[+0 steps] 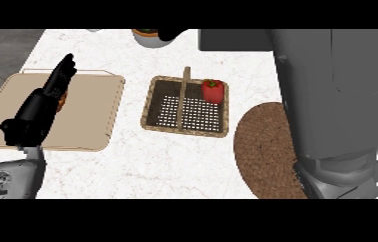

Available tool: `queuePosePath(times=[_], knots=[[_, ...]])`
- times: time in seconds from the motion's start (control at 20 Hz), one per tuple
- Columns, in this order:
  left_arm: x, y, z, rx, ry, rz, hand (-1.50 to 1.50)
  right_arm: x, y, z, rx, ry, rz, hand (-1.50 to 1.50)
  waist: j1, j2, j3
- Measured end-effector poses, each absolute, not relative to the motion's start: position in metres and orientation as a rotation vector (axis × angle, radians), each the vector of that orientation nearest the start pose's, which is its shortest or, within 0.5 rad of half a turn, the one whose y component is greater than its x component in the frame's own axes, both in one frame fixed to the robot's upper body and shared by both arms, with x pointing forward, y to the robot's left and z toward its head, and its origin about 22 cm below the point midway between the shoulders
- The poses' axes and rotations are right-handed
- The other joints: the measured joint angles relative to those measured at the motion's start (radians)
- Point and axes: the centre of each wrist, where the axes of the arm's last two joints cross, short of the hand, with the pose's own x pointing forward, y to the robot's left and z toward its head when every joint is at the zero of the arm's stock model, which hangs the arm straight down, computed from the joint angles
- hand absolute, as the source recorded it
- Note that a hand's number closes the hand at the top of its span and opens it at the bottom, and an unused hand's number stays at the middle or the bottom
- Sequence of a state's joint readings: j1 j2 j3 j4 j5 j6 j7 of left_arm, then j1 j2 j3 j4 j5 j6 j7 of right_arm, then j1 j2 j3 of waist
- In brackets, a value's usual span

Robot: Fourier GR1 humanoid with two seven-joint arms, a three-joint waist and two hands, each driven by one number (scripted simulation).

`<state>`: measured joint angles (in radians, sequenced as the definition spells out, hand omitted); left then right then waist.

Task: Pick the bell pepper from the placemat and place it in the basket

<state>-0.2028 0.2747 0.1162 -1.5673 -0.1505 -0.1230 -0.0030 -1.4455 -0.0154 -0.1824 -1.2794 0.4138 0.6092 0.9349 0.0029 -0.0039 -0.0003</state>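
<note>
Resting in the wicker basket (166, 84) at its one-o'clock corner, the bell pepper (213, 91) is red and glossy with a small dark stem on top, leaning against the rim just right of the basket's upright handle. No brand, label or writing can be read anywhere. The basket sits near the middle of a white, faintly veined counter (184, 166); at about four o'clock from it lies a round brown woven placemat (262, 146), partly covered by the right forearm (328, 101), a broad grey mass running up the right side, whose hand is out of sight. At nine o'clock a tan cutting board (85, 116) lies flat, and over it the left hand (46, 101) hovers with fingers straight, holding nothing; a bit of orange shows beside it. At twelve o'clock a bowl (150, 37) stands at the counter's far edge.
</note>
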Motion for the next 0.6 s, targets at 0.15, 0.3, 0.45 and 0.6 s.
queuePosePath(times=[0.15, 0.3, 0.45, 0.6], knots=[[0.286, 0.295, 0.074, 0.298, -1.722, -0.378, 0.0, 0.349, -0.078, 0.397, -0.389, -1.597, 0.802, -1.5, 0.001, 0.001, 0.0], [0.288, 0.293, 0.072, 0.296, -1.722, -0.377, 0.0, 0.354, -0.098, 0.402, -0.39, -1.626, 0.609, -1.5, 0.0, 0.003, 0.0], [0.287, 0.295, 0.076, 0.301, -1.723, -0.37, 0.0, 0.359, -0.136, 0.401, -0.405, -1.637, 0.434, -1.5, -0.003, 0.003, 0.0], [0.287, 0.292, 0.076, 0.301, -1.717, -0.373, 0.0, 0.364, -0.171, 0.4, -0.423, -1.636, 0.3, -1.5, -0.004, 0.003, 0.001]])
